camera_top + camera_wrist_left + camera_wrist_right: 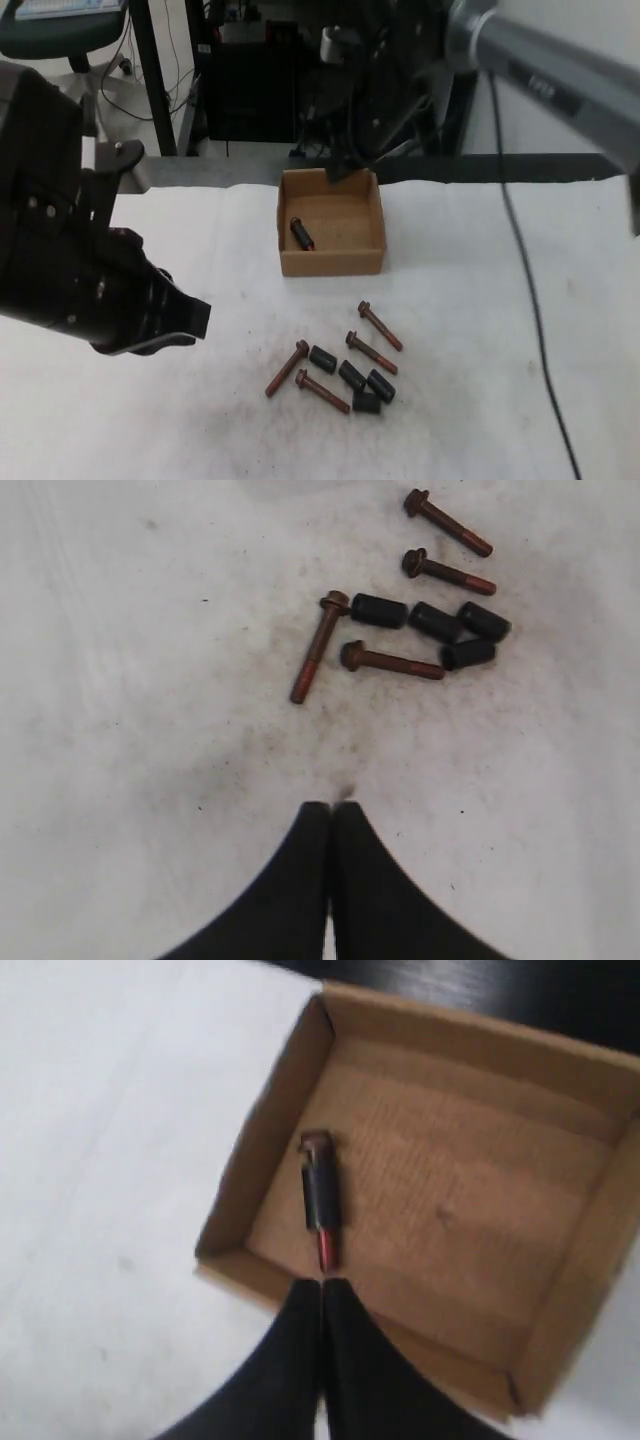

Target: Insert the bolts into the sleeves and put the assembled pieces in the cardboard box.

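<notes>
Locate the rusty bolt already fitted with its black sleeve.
The sleeved bolt lies alone inside the open brown cardboard box, toward its left wall in the high view, beyond the loose bolts and sleeves on the white cloth.

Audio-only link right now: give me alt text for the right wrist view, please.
One assembled bolt-and-sleeve piece lies inside the cardboard box on the white cloth. The right gripper, shut and empty, hangs over the box's rim.
</notes>
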{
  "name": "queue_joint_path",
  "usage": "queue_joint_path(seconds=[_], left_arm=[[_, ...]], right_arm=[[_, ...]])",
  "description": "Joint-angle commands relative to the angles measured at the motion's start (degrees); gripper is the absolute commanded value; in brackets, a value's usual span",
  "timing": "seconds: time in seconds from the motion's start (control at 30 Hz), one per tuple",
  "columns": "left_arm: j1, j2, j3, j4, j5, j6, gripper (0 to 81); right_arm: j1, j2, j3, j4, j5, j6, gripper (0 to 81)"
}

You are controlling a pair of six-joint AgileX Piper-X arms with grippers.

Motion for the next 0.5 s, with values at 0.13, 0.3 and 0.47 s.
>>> queue_joint_path(seconds=[0.13, 0.3, 0.47], left_arm=[[-2.17, -0.37, 1.51, -4.5, -0.39, 4.92, 0.3], [-6.73, 1.09, 4.79, -13.94, -0.43, 4.49, 0.3], [-9.17, 9.49, 3.95, -17.49, -0.97, 0.55, 0.3]], right_arm=[[-0.61, -13.64, 6.75, 20.64, 7.38, -9.69, 0.4], [-0.76, -28.52, 21.68, 14.65, 7.38, -7.03, 0.4], [-1.01, -43.73, 36.44, 8.74, 7.38, -5.67, 0.4]])
